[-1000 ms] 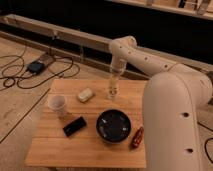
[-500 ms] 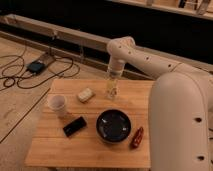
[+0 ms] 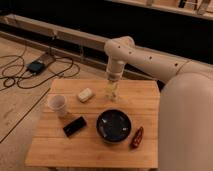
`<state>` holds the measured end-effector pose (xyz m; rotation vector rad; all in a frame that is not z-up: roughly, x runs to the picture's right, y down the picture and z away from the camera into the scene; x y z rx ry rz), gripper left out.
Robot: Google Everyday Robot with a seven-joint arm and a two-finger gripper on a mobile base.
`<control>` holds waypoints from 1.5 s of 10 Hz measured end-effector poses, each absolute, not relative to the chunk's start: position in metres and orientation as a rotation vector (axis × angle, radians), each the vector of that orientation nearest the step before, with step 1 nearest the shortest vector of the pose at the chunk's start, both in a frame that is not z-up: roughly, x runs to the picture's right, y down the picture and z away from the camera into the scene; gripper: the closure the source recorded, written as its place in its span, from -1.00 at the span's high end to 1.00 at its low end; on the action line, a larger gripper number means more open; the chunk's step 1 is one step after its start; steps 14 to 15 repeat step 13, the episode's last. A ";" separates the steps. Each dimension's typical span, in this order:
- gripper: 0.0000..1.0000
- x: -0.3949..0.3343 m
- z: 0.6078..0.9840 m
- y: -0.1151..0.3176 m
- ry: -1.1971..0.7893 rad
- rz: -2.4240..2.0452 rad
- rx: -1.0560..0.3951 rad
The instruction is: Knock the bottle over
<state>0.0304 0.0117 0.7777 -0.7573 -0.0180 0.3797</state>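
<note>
On the left of the wooden table stands a white paper cup, upright, near the left edge. Just right of it and nearer the front lies a black phone-like slab, flat on the wood. Behind that, toward the table's far side, rests a small pale block. Next comes the bottle, upright near the far middle of the table, slim and clear with a yellowish tint. The gripper hangs straight down right at the bottle's top; whether it is clenched or released cannot be told. In front sits a dark round bowl, and just right of it a small red object.
</note>
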 end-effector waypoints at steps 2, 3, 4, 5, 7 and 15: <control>0.60 0.020 0.769 0.020 -0.059 0.392 -0.784; 0.60 0.019 0.767 0.024 -0.075 0.401 -0.792; 0.60 0.020 0.767 0.025 -0.080 0.408 -0.795; 0.60 0.023 0.769 0.026 -0.080 0.414 -0.796; 0.60 0.034 0.776 0.030 -0.073 0.442 -0.800; 0.60 0.036 0.778 0.031 -0.072 0.450 -0.802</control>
